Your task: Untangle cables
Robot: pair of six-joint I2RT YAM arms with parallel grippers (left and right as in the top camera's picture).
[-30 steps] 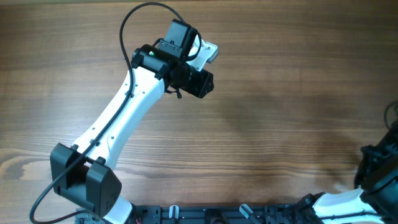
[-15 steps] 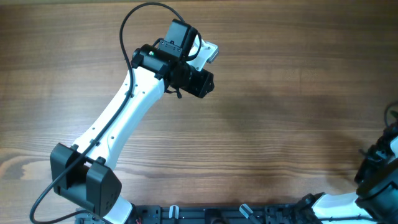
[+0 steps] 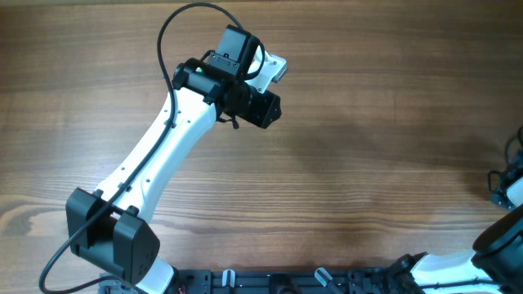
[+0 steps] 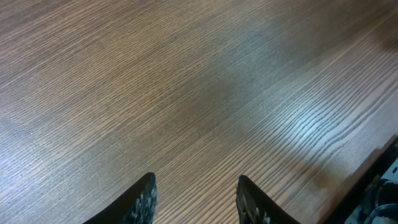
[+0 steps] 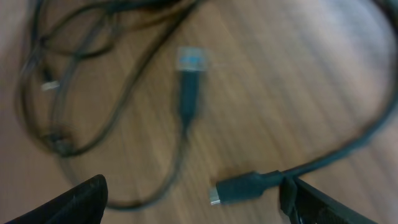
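Observation:
The cables show in the right wrist view, blurred, and in part at the right edge of the overhead view. Thin dark strands (image 5: pixel 74 93) loop in a loose tangle at the upper left. One strand ends in a plug with a pale tip (image 5: pixel 189 68). A thicker dark cable curves in from the upper right and ends in a plug with a metal tip (image 5: pixel 239 186). My right gripper (image 5: pixel 193 199) is open just above the table, and this plug lies between its fingers, close to the right finger. My left gripper (image 4: pixel 196 193) is open and empty over bare wood, far from the cables.
In the overhead view the left arm (image 3: pixel 180 139) reaches diagonally to the upper middle of the wooden table (image 3: pixel 368 98). The right arm (image 3: pixel 508 186) shows only at the right edge. The arm bases line the front edge (image 3: pixel 286 282).
In the overhead view the right arm has moved right and back, mostly out of frame. The left arm has not moved.

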